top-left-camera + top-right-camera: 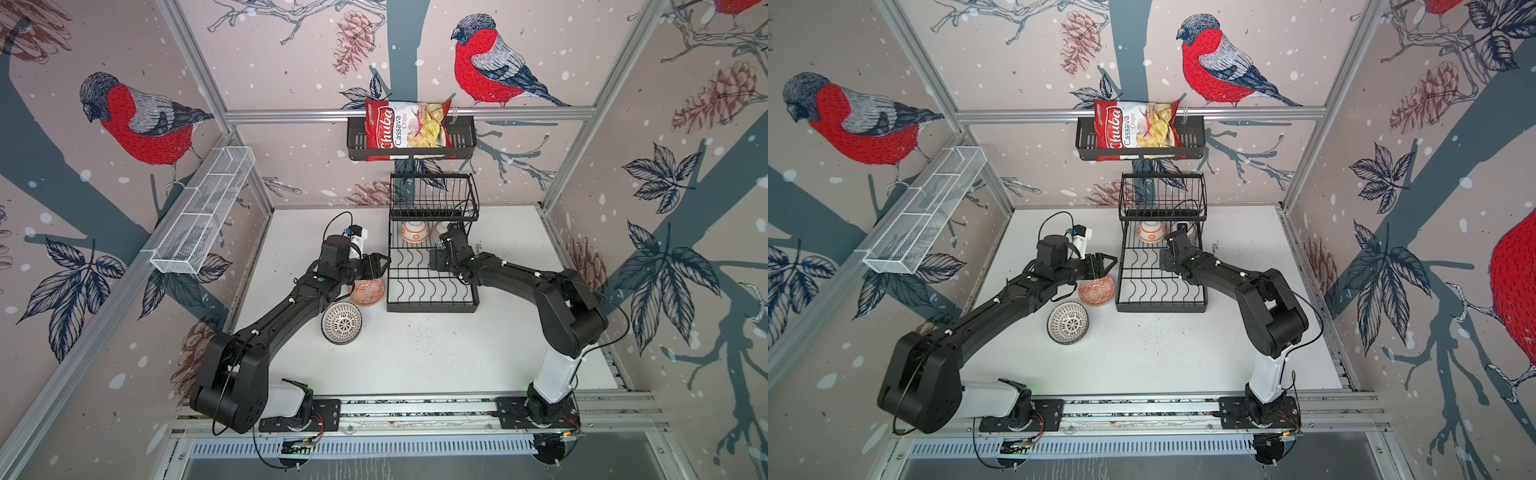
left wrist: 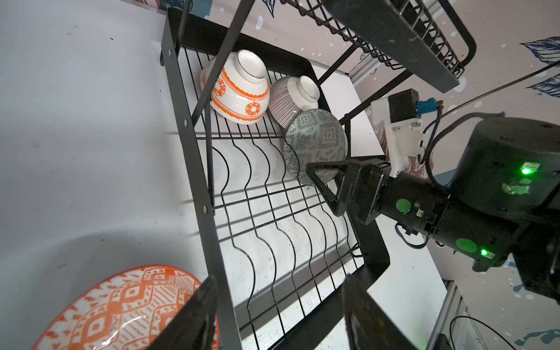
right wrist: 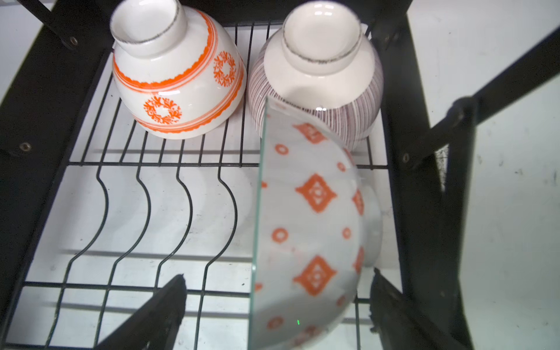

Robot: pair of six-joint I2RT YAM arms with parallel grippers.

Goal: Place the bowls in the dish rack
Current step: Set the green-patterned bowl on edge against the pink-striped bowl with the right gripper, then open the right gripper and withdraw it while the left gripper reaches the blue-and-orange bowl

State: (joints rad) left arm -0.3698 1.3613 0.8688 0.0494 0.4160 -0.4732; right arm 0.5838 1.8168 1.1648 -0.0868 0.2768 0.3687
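While grey-green bowl (image 2: 315,139) stands edgewise in dish rack (image 2: 195,166), right claw (image 3: 278,275) gapes around it; left claw (image 2: 280,278) gapes empty.

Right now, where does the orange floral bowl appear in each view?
In a top view: orange floral bowl under the dish rack's upper tier.
In a top view: same place.
Left wrist: foot up, beside the striped bowl.
Right wrist: same pair, close up.
Shared landmark: the rack's wavy wires.

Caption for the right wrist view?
Open right gripper flanks an orange-diamond bowl standing on edge in the dish rack, beside an upturned striped bowl.
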